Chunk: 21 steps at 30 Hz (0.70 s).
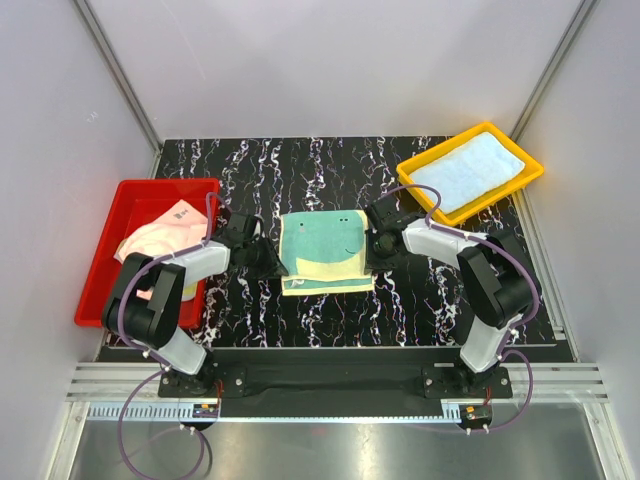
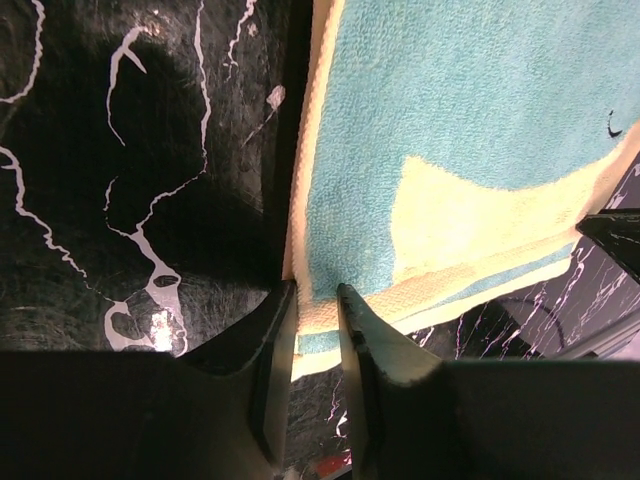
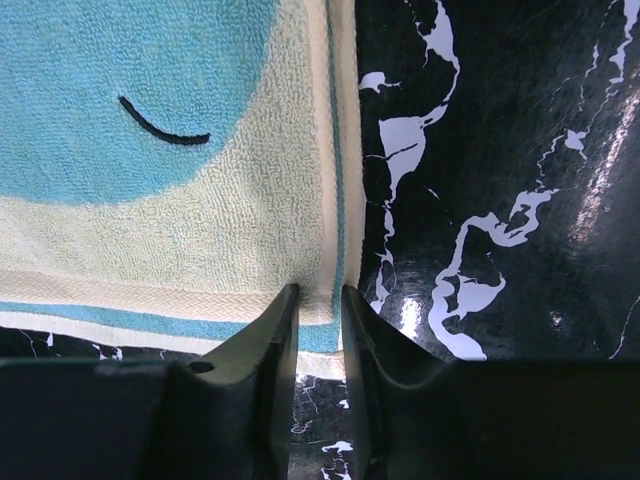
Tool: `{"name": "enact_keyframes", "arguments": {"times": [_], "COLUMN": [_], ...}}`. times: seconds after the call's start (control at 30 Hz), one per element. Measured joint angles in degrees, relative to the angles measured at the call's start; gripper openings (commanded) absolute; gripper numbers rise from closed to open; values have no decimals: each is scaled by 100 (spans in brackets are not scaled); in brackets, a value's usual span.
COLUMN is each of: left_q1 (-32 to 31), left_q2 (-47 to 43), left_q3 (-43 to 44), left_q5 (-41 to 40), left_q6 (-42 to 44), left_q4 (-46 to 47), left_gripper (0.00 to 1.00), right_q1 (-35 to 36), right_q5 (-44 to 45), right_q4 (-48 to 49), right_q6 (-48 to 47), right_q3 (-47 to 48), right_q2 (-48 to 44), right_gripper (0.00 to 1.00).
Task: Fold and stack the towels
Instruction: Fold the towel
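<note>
A teal and pale yellow towel (image 1: 322,250) with a stitched smile lies on the black marbled table, with folded layers showing at its near edge. My left gripper (image 1: 272,258) is at its left edge. In the left wrist view its jaws (image 2: 312,295) are still slightly open and closing at the near left corner of the towel (image 2: 450,100). My right gripper (image 1: 372,250) is at the right edge. In the right wrist view its jaws (image 3: 317,295) are still slightly open and closing at the near right corner of the towel (image 3: 150,200). A peach-pink towel (image 1: 160,235) lies crumpled in the red tray. A light blue towel (image 1: 465,172) lies flat in the yellow tray.
The red tray (image 1: 105,290) sits at the table's left edge, partly hanging over it. The yellow tray (image 1: 530,165) sits at the back right corner. Grey walls close in the sides and back. The arm bases stand at the near edge.
</note>
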Motion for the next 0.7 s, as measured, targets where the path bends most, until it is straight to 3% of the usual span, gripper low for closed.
{"name": "enact_keyframes", "arguments": {"times": [0.1, 0.2, 0.27, 0.37, 0.7], "left_q1": [0, 0, 0, 0, 0], "left_q2": [0, 0, 0, 0, -15], "left_q3": [0, 0, 0, 0, 175], "left_q5": [-9, -11, -11, -13, -22], "left_q6": [-9, -26, -35, -33, -35], "left_q4": [0, 0, -2, -7, -232], "left_gripper": [20, 8, 0, 0, 0], "right_q1": [0, 0, 0, 0, 0], "right_q5": [0, 4, 4, 2, 9], "right_q4": [15, 15, 15, 13, -144], "right_q6": [-7, -20, -28, -35, -87], "right_q3": [-7, -7, -7, -7, 96], "right_q2": [0, 0, 0, 0, 0], "right_gripper": [21, 9, 6, 0, 0]}}
